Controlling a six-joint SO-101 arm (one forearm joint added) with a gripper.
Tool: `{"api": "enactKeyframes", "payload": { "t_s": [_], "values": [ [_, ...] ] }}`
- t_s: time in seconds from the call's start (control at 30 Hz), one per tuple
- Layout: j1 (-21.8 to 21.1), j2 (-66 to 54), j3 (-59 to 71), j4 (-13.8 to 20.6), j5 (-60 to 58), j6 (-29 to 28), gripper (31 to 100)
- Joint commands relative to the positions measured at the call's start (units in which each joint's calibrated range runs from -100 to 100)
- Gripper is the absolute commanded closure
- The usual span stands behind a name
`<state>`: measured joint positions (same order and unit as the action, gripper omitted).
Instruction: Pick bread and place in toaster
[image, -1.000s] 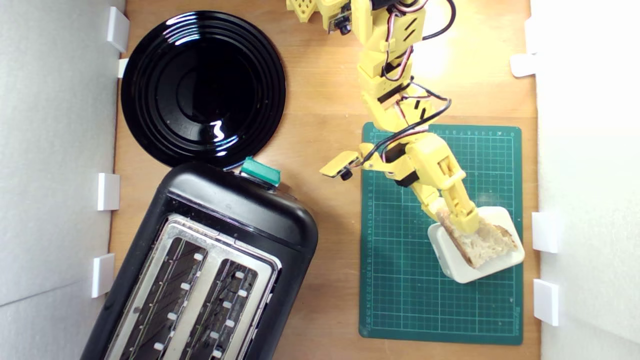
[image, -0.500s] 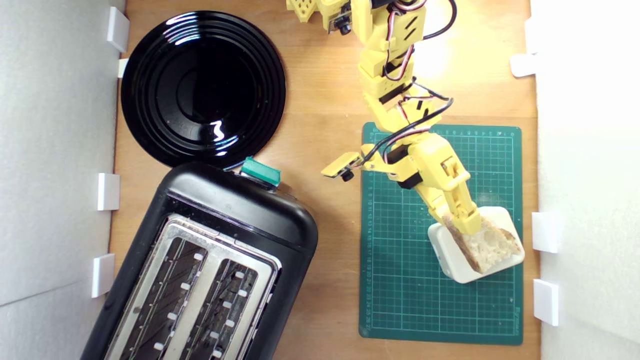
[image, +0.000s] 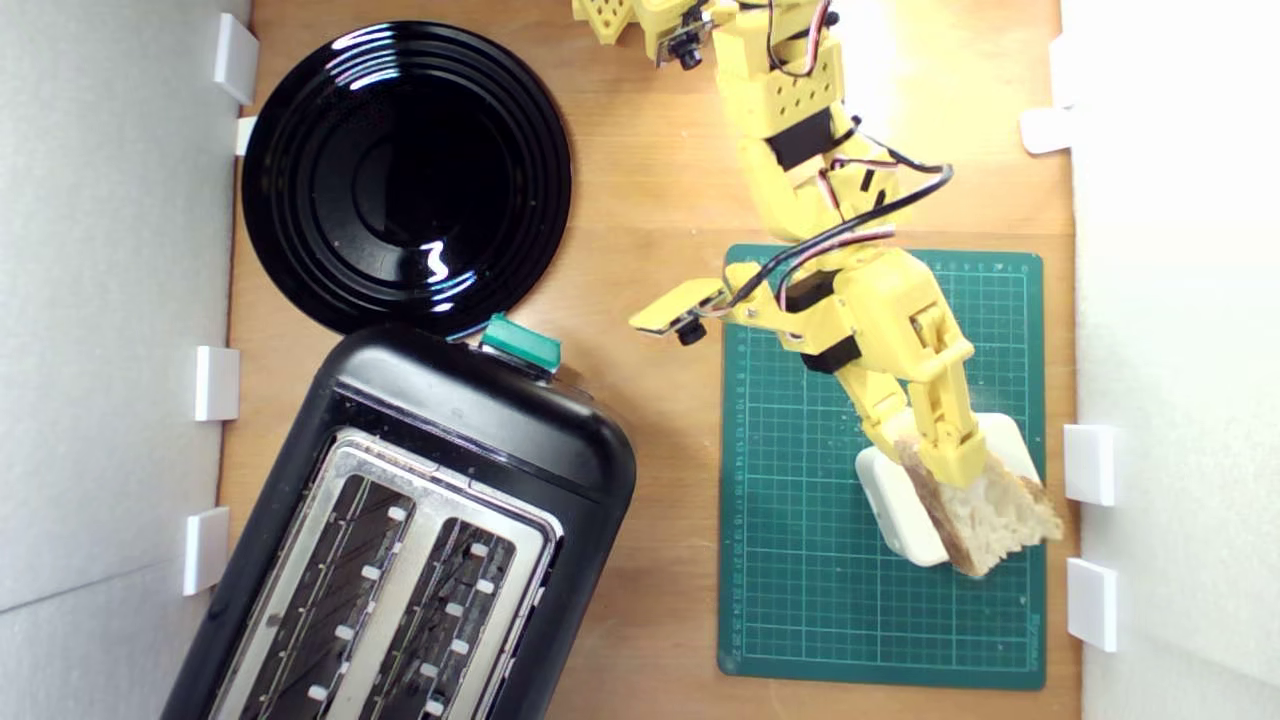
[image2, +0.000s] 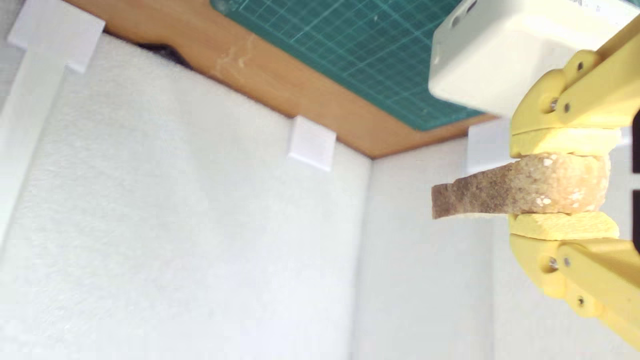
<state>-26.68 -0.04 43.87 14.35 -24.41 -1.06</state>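
Lifted since earlier: bread (image: 990, 512), clamped in gripper (image2: 562, 200) (clear of white block (image: 900, 505)). Advice: keep slice edge-down, carry across to toaster (image: 420, 540) slots.

The toaster (image: 420, 530) runs off the exterior view's lower edge.

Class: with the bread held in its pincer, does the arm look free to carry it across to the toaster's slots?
Probably yes: the pincer grips the bread, and the toaster slots look open.
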Motion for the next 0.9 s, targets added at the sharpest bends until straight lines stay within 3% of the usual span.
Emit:
{"api": "enactKeyframes", "payload": {
  "t_s": [0.0,0.33,0.63,0.87],
  "values": [
    [-0.88,-12.35,-1.43,0.61,6.06,-0.74,71.7],
    [-0.55,-28.66,-1.8,0.7,21.59,3.49,71.7],
    [-0.23,-41.56,-3.34,-0.39,34.39,12.86,71.7],
    [2.43,-43.97,-21.04,-6.19,52.99,19.71,71.7]
  ]
}}
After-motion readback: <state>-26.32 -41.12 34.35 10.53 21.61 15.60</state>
